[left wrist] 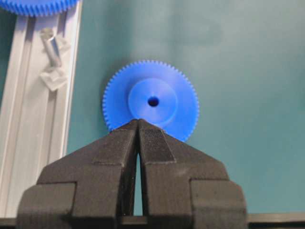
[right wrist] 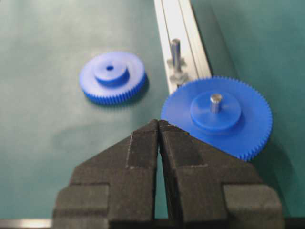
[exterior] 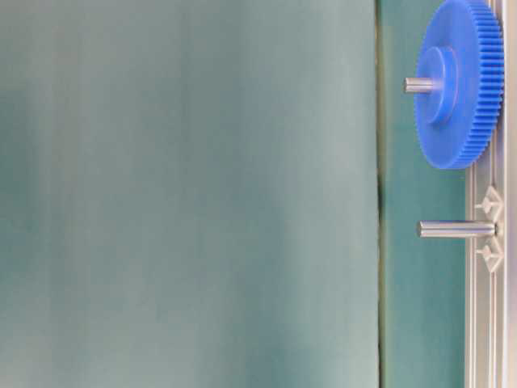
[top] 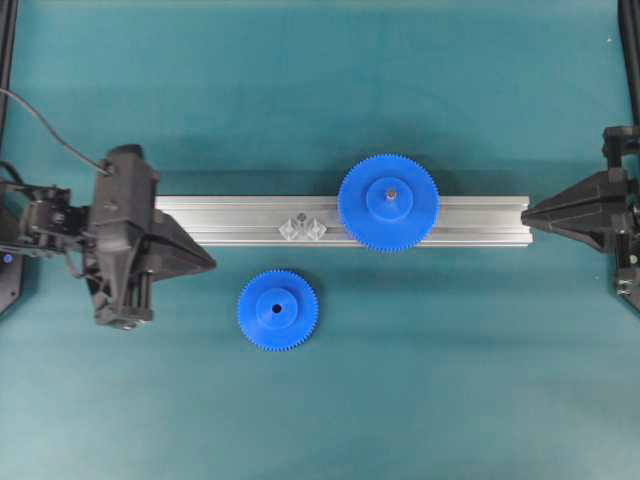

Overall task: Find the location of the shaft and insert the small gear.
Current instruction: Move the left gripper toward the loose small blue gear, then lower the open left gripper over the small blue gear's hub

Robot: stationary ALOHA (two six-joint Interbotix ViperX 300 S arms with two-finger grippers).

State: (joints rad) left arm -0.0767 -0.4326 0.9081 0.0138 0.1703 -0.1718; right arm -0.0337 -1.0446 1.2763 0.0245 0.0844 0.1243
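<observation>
The small gear lies flat on the teal mat, just below the aluminium rail; it also shows as small gear and small gear. The shaft stands as a bare silvery pin on the rail left of the large gear, clearest as shaft, shaft and shaft. My left gripper is shut and empty, its tips left of the small gear; in its wrist view the left gripper's tips overlap the gear. My right gripper is shut and empty at the rail's right end, seen as right gripper.
The ribbed aluminium rail runs across the middle of the mat. A larger blue gear sits on it with a grey pin through its hub. Black frame posts stand at the left and right edges.
</observation>
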